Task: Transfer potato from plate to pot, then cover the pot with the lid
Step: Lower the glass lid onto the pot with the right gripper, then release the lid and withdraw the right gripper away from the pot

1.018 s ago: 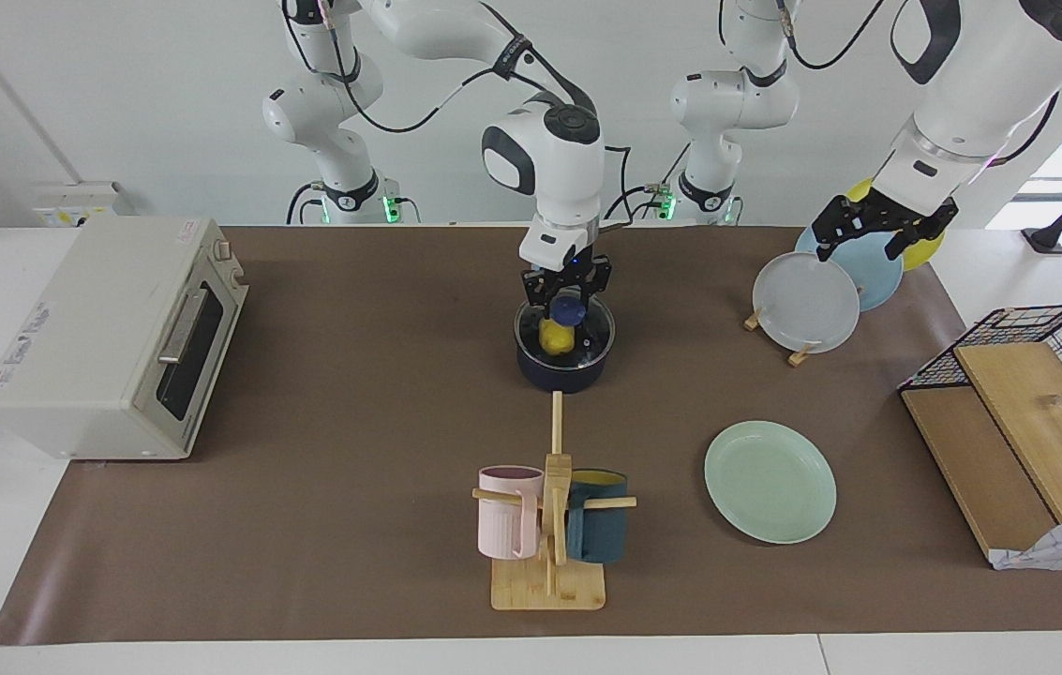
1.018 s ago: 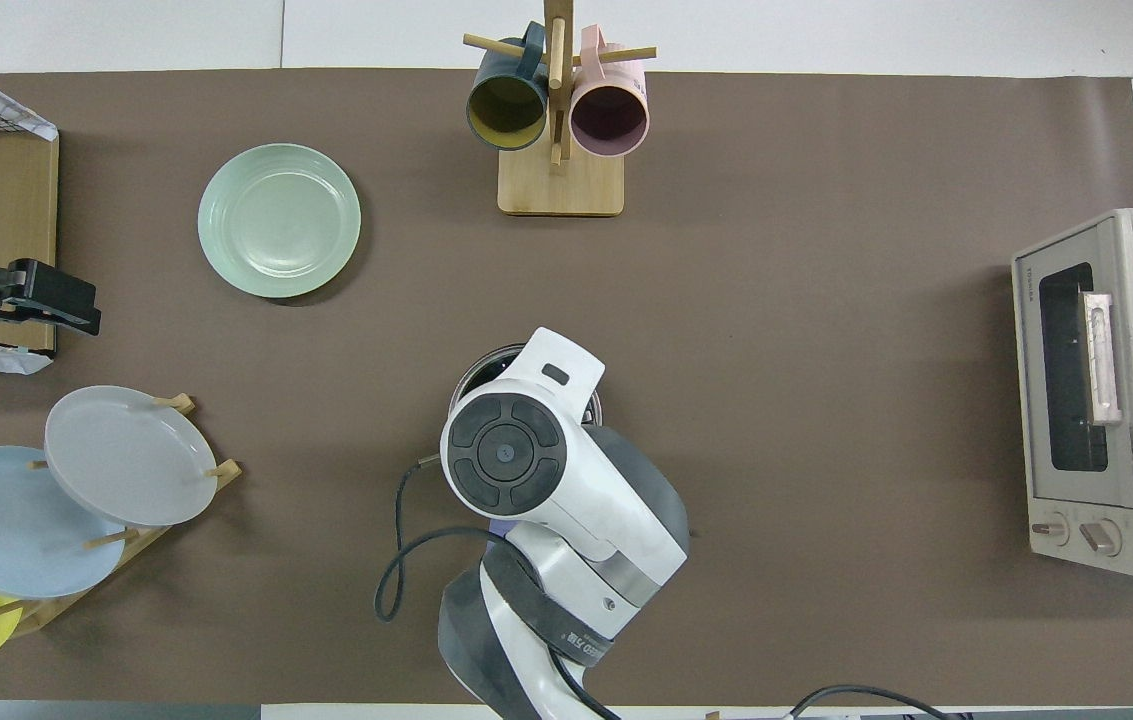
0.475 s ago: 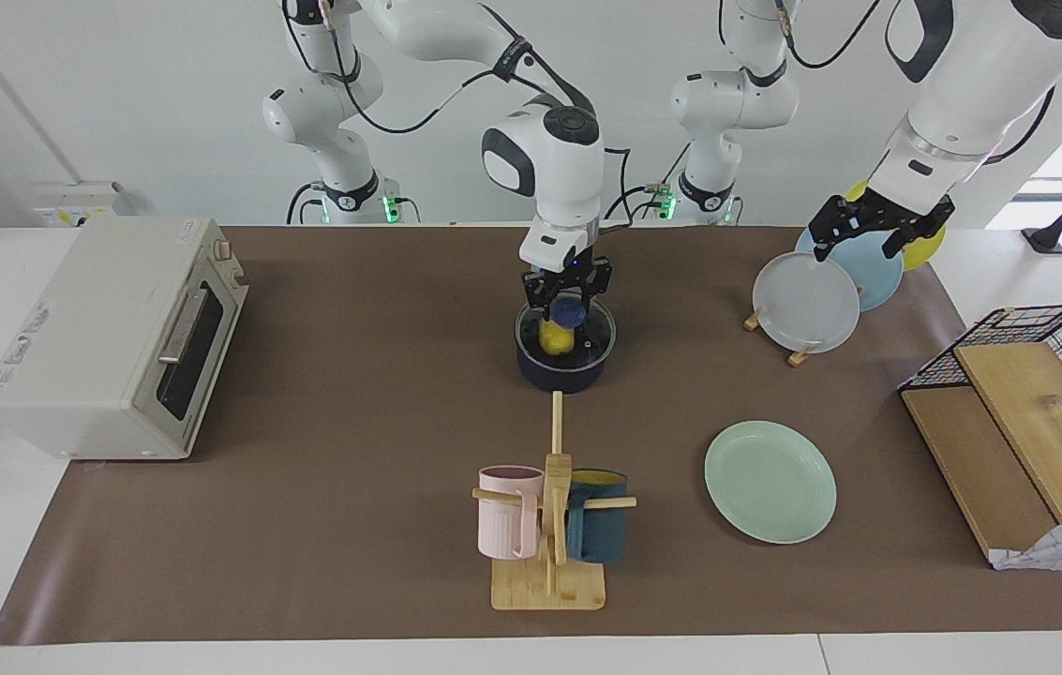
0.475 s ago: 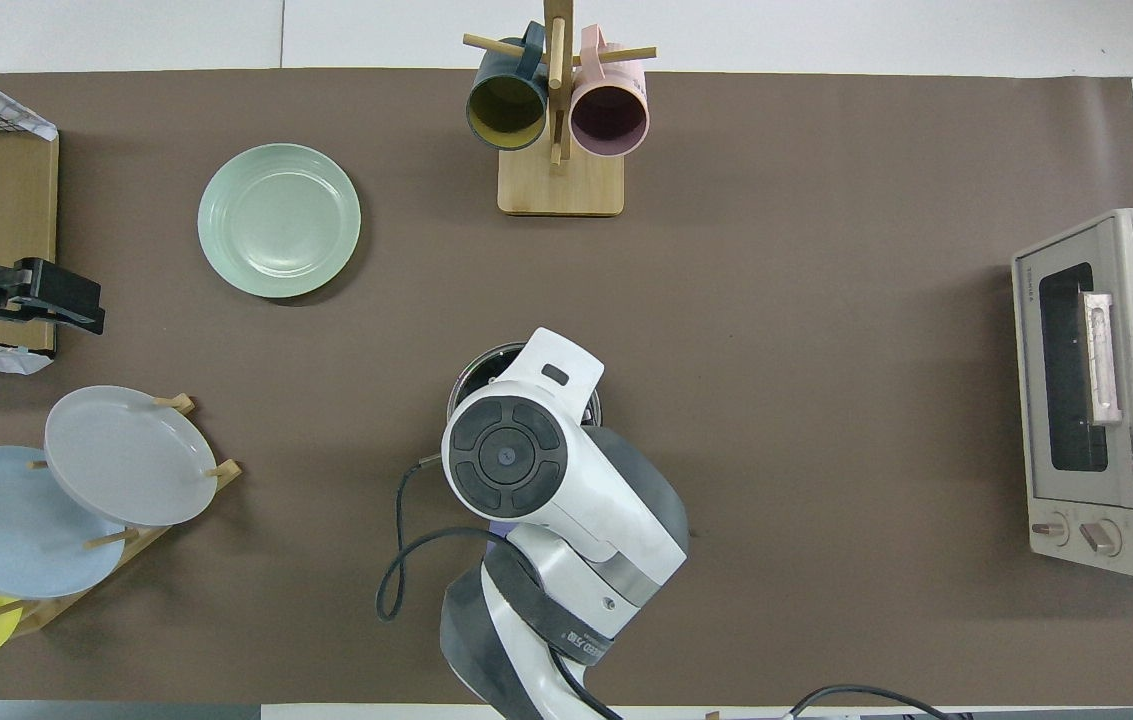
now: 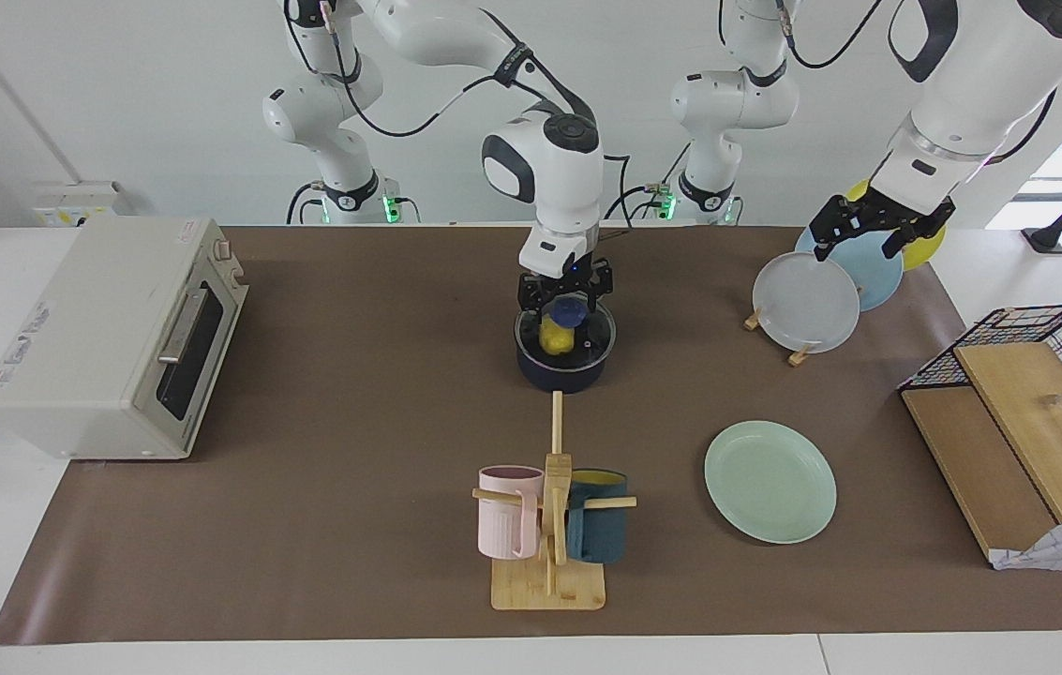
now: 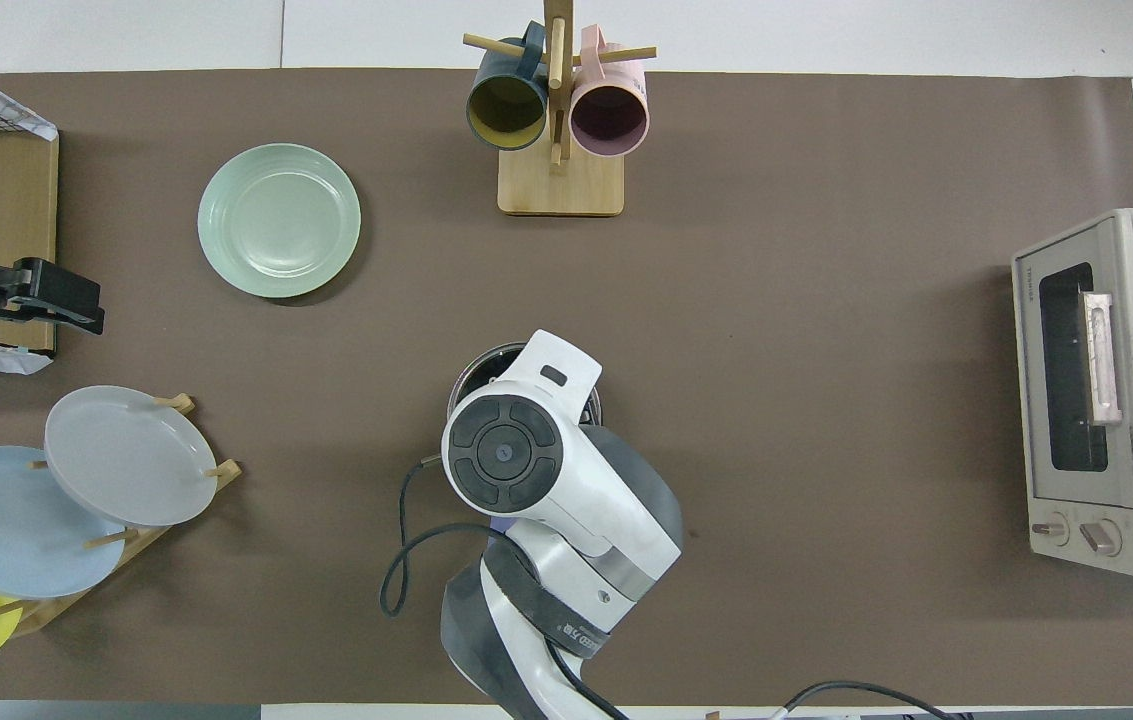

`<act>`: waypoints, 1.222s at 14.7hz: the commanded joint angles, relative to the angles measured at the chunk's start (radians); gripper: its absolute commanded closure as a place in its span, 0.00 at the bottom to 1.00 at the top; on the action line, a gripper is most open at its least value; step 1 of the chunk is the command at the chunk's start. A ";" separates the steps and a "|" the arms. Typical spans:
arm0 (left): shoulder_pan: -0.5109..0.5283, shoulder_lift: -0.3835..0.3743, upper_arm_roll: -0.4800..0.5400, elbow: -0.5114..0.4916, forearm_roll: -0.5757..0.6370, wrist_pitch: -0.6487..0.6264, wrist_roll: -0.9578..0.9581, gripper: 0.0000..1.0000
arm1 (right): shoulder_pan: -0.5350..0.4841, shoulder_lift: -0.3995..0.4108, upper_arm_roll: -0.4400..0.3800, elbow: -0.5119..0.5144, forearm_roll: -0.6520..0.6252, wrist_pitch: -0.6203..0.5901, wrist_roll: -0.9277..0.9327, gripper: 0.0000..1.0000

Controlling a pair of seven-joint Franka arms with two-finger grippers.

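Observation:
The dark blue pot [image 5: 564, 373] stands mid-table, nearer to the robots than the mug rack. On it lies the clear glass lid [image 5: 593, 339], and the yellow potato [image 5: 553, 338] shows through the glass inside the pot. My right gripper [image 5: 565, 294] hovers just over the lid's blue knob [image 5: 570, 308], open, a finger on either side. In the overhead view the right arm covers all but the pot's rim [image 6: 471, 374]. The mint-green plate [image 5: 770, 481] [image 6: 278, 220] lies bare toward the left arm's end. My left gripper [image 5: 875, 234] [image 6: 46, 300] waits open, raised over the plate rack.
A rack of upright grey, blue and yellow plates [image 5: 805, 302] stands under the left gripper. A wooden mug rack [image 5: 549, 525] holds a pink and a teal mug. A toaster oven [image 5: 113, 333] sits at the right arm's end, a wire basket with wooden boards [image 5: 1027, 412] at the other.
My right gripper has opened off the lid's knob; the lid stays on the pot. The left gripper has barely shifted.

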 commanded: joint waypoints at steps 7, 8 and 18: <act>0.012 -0.020 -0.006 -0.027 -0.015 0.058 -0.010 0.00 | -0.163 -0.062 0.001 0.278 0.008 -0.375 -0.029 0.00; 0.012 -0.020 -0.006 -0.027 -0.015 0.057 -0.010 0.00 | -0.202 -0.097 0.000 0.278 0.008 -0.415 -0.054 0.00; 0.015 -0.023 -0.004 -0.027 -0.013 0.051 -0.010 0.00 | -0.625 -0.288 -0.004 0.212 0.000 -0.656 -0.466 0.00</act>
